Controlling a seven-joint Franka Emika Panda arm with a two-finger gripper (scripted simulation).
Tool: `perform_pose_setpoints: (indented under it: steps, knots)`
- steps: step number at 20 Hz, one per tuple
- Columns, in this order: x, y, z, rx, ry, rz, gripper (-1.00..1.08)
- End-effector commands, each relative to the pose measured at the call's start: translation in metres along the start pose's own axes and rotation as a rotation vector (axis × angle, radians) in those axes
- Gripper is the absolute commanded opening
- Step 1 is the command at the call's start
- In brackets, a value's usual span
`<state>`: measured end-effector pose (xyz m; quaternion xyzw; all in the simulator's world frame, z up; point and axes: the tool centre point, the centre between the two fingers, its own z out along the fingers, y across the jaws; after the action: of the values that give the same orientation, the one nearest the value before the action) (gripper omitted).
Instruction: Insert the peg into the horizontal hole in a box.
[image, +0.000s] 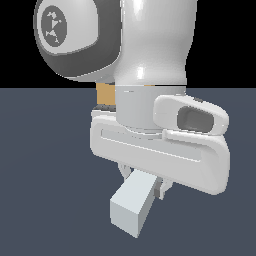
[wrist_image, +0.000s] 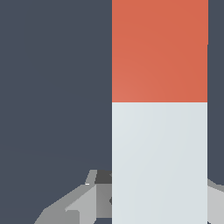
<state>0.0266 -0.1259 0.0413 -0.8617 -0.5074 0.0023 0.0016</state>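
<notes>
My gripper (image: 142, 181) is shut on the peg (image: 132, 205), a pale grey-white square bar whose pale end points toward the exterior camera, lifted off the floor. In the wrist view the peg (wrist_image: 159, 144) runs away from the gripper (wrist_image: 159, 205), and its far section is orange-red. A grey finger (wrist_image: 78, 203) shows on each side of the bar. A small piece of the tan box (image: 105, 93) shows behind the arm at the exterior view's left. The arm covers most of the box. The horizontal hole is hidden.
The white arm and hand body (image: 160, 150) fill most of the exterior view. A dark blue-grey floor (image: 45, 200) lies all around, with black background above it.
</notes>
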Motion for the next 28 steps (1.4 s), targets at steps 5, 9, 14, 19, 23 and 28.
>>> perform_pose_setpoints:
  steps: [5,9,14,19,23,28]
  knots:
    - [0.054,-0.053,-0.03,-0.005,0.002,-0.087,-1.0]
    - [0.086,-0.089,-0.047,-0.005,0.001,-0.141,-1.0]
    - [0.116,-0.128,-0.065,-0.006,0.001,-0.196,-1.0]
    - [0.135,-0.154,-0.077,-0.006,0.001,-0.232,-1.0]
    - [0.142,-0.162,-0.081,-0.006,0.001,-0.243,-1.0]
    - [0.143,-0.162,-0.081,-0.005,0.002,-0.243,-1.0]
